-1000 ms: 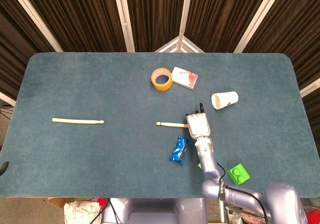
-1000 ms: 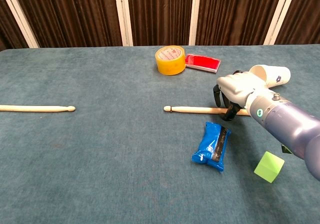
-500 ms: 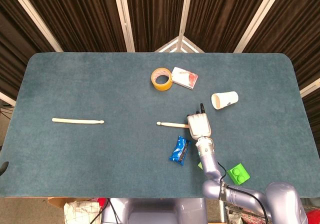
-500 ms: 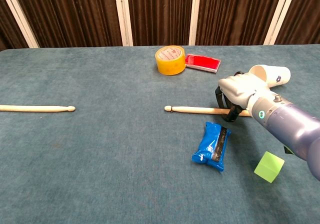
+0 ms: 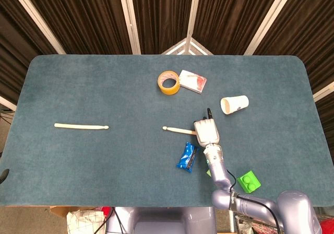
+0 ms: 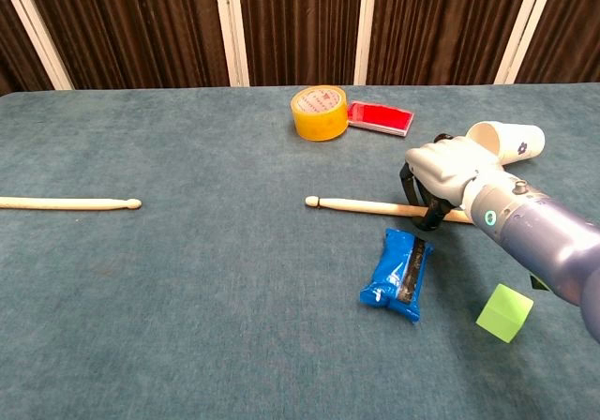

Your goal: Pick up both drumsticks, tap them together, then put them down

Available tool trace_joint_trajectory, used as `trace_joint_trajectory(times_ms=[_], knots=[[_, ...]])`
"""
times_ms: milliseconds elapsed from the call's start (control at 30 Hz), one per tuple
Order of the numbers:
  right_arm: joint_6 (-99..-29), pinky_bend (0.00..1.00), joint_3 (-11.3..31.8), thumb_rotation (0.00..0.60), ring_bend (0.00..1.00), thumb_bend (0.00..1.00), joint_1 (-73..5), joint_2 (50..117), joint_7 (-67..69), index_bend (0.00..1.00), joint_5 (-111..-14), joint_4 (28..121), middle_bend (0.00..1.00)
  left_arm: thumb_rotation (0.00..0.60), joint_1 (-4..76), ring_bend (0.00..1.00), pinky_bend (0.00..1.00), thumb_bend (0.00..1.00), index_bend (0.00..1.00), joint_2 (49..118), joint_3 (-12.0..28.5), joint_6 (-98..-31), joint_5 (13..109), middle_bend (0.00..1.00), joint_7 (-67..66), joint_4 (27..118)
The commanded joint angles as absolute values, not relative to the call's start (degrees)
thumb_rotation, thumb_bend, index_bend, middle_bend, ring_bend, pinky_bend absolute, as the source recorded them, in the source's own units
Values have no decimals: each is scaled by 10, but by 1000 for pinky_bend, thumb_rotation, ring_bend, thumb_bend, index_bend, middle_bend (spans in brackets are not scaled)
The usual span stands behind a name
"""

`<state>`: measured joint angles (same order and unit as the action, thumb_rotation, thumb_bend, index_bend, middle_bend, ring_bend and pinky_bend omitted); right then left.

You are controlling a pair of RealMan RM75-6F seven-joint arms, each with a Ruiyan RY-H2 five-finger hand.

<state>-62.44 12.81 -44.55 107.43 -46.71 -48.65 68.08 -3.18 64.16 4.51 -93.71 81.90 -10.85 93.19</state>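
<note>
Two pale wooden drumsticks lie on the blue tabletop (image 5: 78,88), each slim with a small rounded tip. The right hand (image 6: 448,176) curls its dark fingers (image 6: 430,216) around the butt of the right drumstick (image 6: 361,205), gripping it just beyond the tabletop's middle. The left drumstick (image 6: 67,203) rests flat near the left edge. Since the earlier frame the gripped stick's tip has edged slightly left; the hand has barely moved. The left hand shows only as a dark fingertip at the head view's left edge.
</note>
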Motion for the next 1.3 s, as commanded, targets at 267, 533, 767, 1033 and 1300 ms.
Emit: trace_joint_trajectory(times_ms=[267, 533, 767, 1033, 1300], knots=[[-626, 3, 123, 600, 412, 461, -442, 1061, -432, 668, -528, 688, 629, 600, -31, 0, 13, 304, 84, 642, 46, -938, 819, 0, -109, 930], [-638, 3, 107, 600, 412, 462, -430, 1026, -348, 668, -614, 711, 629, 600, -32, 0, 13, 304, 84, 641, 48, -948, 829, 2, -99, 928], [-661, 3, 106, 600, 412, 462, -409, 972, -229, 668, -689, 759, 629, 600, -32, 0, 13, 304, 102, 636, 55, -963, 837, 50, -88, 925], [-719, 3, 102, 600, 414, 462, -374, 884, -66, 672, -796, 821, 633, 600, 0, 0, 13, 304, 114, 594, 68, -900, 813, 75, -93, 910], [-784, 3, 101, 600, 414, 462, -347, 812, 65, 681, -872, 848, 634, 600, 52, 0, 13, 304, 113, 559, 77, -794, 782, 86, -63, 888]])
